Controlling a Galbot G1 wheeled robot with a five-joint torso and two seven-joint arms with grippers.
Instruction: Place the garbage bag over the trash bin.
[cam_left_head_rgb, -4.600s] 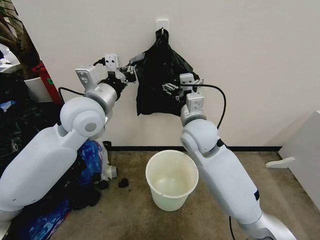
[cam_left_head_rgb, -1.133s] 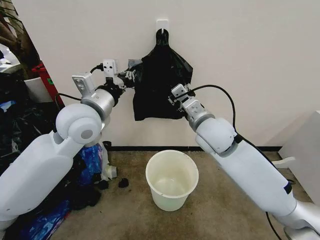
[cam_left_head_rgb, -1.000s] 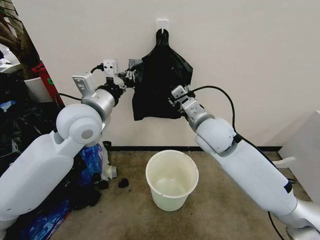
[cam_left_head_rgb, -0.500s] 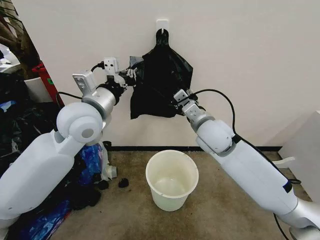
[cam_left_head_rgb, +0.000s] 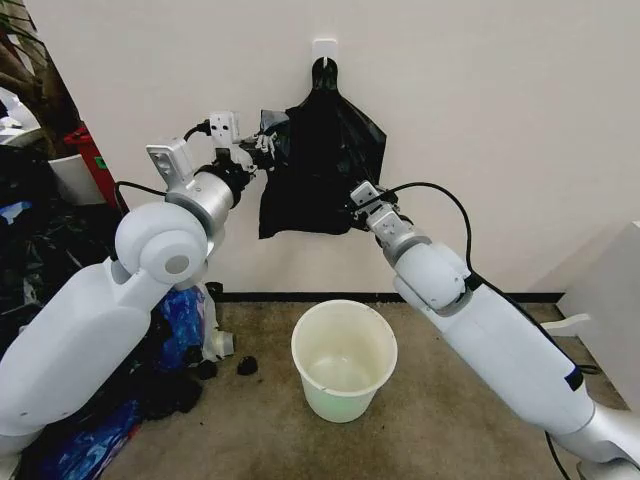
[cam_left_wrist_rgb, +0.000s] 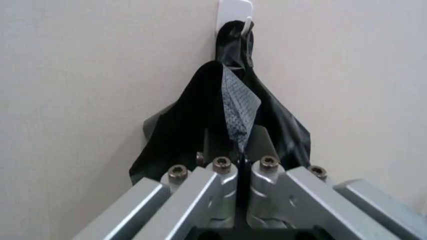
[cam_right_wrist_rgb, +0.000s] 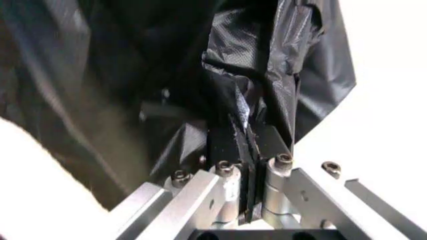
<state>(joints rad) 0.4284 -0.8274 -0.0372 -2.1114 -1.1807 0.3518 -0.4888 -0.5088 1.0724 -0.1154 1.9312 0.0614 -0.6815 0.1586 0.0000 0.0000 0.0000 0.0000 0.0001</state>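
Two grippers grip one garbage bag (cam_left_head_rgb: 318, 165), which hangs from a white hook (cam_left_head_rgb: 324, 50) on the wall. The left gripper (cam_left_head_rgb: 264, 146) is clenched on a fold of film at the bag's upper left edge; the right gripper (cam_left_head_rgb: 352, 213) pinches a crease at its lower right edge. One trash bin (cam_left_head_rgb: 343, 359) stands open on the floor, well below both grippers and apart from the bag. The plastic looks thin, light, limp and slick, so it will likely sag and slip; I judge the mouth's hem, gathered into a fold, the safest hold. It could tear if dragged against the hook.
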